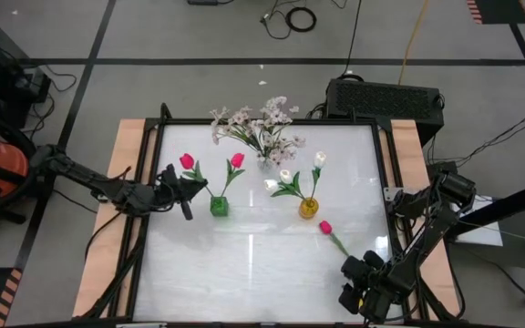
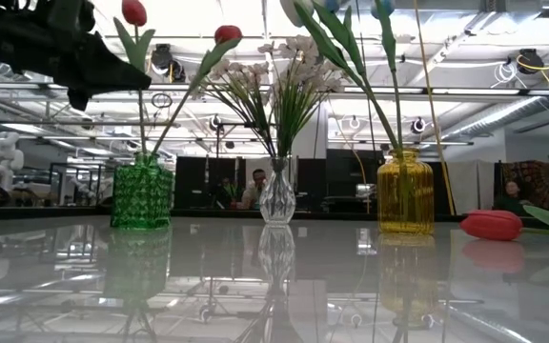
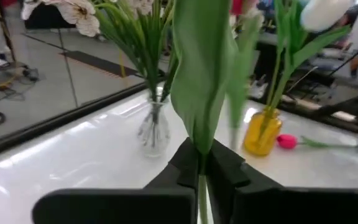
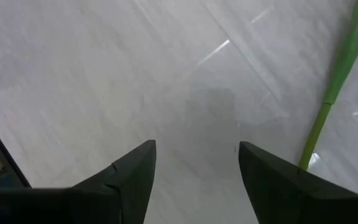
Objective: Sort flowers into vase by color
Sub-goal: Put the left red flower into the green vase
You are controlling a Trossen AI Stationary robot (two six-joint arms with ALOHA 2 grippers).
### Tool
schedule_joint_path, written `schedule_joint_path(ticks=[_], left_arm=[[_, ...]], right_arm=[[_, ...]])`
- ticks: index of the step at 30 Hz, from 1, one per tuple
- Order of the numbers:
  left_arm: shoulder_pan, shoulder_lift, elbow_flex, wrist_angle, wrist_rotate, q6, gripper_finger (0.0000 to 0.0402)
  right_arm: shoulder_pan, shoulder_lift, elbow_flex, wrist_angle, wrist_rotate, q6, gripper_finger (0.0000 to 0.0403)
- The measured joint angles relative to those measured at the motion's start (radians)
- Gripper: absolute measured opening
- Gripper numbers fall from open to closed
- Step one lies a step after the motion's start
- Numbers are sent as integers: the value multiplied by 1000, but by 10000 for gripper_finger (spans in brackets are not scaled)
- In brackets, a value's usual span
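A green vase (image 1: 219, 206) (image 2: 142, 195) holds two magenta-pink tulips (image 1: 188, 162) (image 1: 236, 160). My left gripper (image 1: 192, 187) (image 3: 202, 171) stands just left of it, shut on one tulip's stem. Bushy pale sprays (image 1: 255, 123) stand in a clear vase (image 1: 265, 164) (image 2: 277, 195). White tulips (image 1: 285, 175) stand in a yellow vase (image 1: 308, 208) (image 2: 405, 195). One more pink tulip (image 1: 325, 227) (image 2: 492, 225) lies flat on the table. My right gripper (image 1: 358, 284) (image 4: 196, 168) hovers open near the table's near right corner, beside that tulip's stem end (image 4: 328, 106). My left gripper pinches the green stem (image 3: 201, 163) of the left pink tulip between its two fingers (image 3: 186, 167), just below a broad leaf (image 3: 201, 74). It comes in roughly level from the table's left. The tulip stands nearly upright, with its lower end in the green vase.
The three vases stand in a triangle on the white table top (image 1: 244, 264), the clear one farthest back. A black box (image 1: 386, 98) sits beyond the far right corner. Wooden side rails (image 1: 117, 210) border the table. A person (image 2: 254, 191) shows in the room behind.
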Motion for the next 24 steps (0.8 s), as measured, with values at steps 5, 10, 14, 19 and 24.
schedule_joint_path(ticks=[5, 10, 14, 19, 24], left_arm=[[-22, 6, 0, 18, 41, -15, 46], [-36, 10, 0, 13, 45, -12, 87], [-35, 10, 0, 13, 44, 19, 133], [-36, 8, 19, 6, 41, 47, 202], [-38, -13, 39, -92, 87, 40, 255]], right_arm=[[0, 0, 0, 1, 0, 0, 221], [0, 0, 0, 1, 2, 4, 221], [0, 0, 0, 1, 30, 4, 221], [-12, 0, 0, -31, 52, 26, 221], [-48, 0, 0, -132, 53, 53, 221]])
